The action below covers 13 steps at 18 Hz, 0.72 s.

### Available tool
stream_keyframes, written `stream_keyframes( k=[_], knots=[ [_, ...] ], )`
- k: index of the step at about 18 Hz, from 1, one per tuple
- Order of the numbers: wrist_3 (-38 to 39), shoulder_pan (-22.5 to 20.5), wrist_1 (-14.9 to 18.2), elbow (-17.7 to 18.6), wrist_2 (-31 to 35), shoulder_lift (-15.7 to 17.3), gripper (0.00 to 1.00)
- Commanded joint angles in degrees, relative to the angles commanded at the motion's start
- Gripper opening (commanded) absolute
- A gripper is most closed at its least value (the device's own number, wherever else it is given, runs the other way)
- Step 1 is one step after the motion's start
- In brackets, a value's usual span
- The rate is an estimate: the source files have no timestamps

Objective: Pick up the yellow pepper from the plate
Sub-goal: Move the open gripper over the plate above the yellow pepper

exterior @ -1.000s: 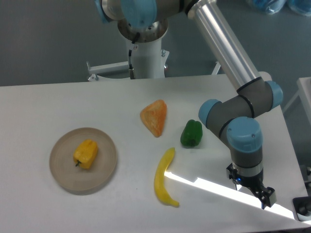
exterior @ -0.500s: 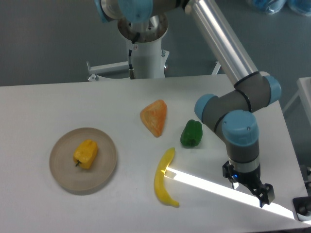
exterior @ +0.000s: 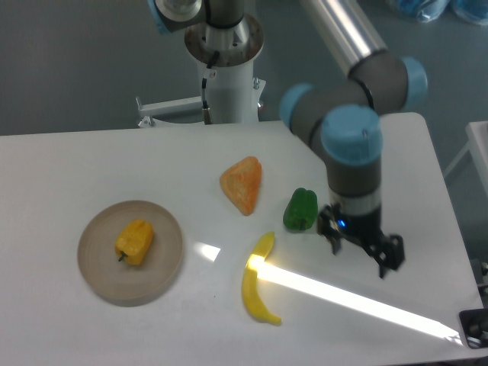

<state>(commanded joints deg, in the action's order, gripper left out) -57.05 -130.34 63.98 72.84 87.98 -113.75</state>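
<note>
Yellow was the nearest thing to the lens: a long curved banana [exterior: 258,282] lay at the front of the white table [exterior: 69,164], crossed by a bright bar of light that came from the right. Level with it on the left sat the plate [exterior: 95,267], round and tan with a low rim, and the yellow pepper [exterior: 134,242] rested on its side near the plate's middle, its dark stem pointing toward the front. Nothing touched or covered it, so it lay open to a grasp from above.

Right of the banana, the gripper [exterior: 361,250] hung over bare tabletop with its fingers pointing down, held clear of the surface and of everything on it. The two dark fingers stood apart with a visible gap and nothing between them, as suits a hand that had yet to reach its target. It was well apart from the plate, with the banana between them, so the pick was, by my judgement, at its approach stage.

Just behind and left of the gripper stood a green pepper [exterior: 301,210], and farther back an orange wedge [exterior: 242,184]. Behind those, the arm's base column [exterior: 227,88] rose at the far edge.
</note>
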Motion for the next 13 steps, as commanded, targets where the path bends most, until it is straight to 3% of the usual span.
stream_keyframes(
  k=[5, 10, 13],
  knots=[
    [13.6, 5.0, -0.6, 11.1, -3.9, 8.9, 1.0],
    [26.6, 10.0, -1.8, 14.7, -6.9, 9.8, 1.0],
    [29.7, 14.0, -8.3, 18.7, -6.8, 9.3, 1.0]
  ],
)
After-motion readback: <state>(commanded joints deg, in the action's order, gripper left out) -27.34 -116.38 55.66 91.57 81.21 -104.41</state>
